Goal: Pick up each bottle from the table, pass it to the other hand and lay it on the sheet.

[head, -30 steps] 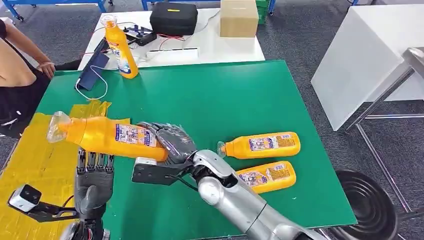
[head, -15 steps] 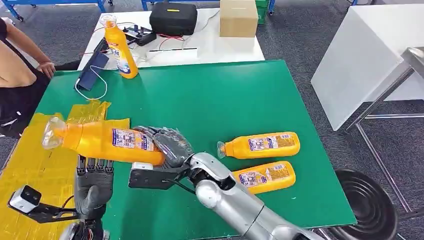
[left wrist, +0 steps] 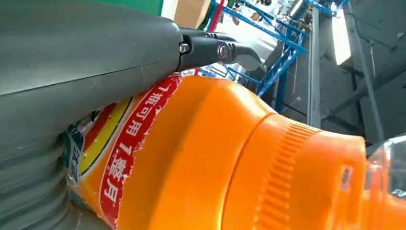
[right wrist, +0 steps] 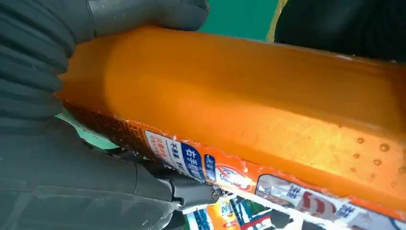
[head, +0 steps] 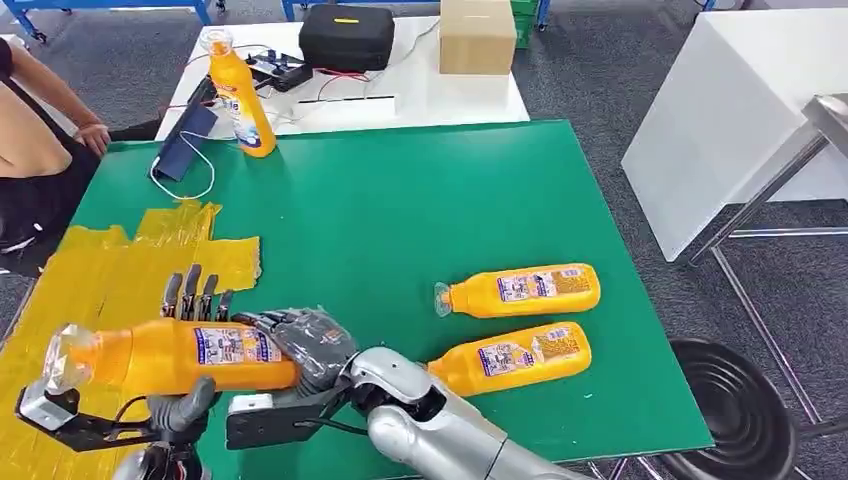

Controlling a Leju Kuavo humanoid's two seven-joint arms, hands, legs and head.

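Here, the right hand (head: 310, 345) grips the base end of an orange bottle (head: 180, 355) held level above the near left part of the green table (head: 400, 200), its clear cap pointing toward nine o'clock over the yellow sheet (head: 100, 290). The dark fingers of the right hand wrap around the bottle's bottom. The left hand (head: 190, 345) cradles the same bottle at mid-body: its fingers (head: 195, 297) rise straight and slightly spread behind the bottle at twelve o'clock, while the thumb (head: 185, 400) curls beneath at six o'clock. In the left wrist view the palm (left wrist: 86, 52) lies flat along the label, touching it. Whether the left fingers press the far side cannot be told. Two more bottles (head: 520, 290) lie side by side on the table at three o'clock from the hands, and another (head: 243, 95) stands upright near the far left edge.
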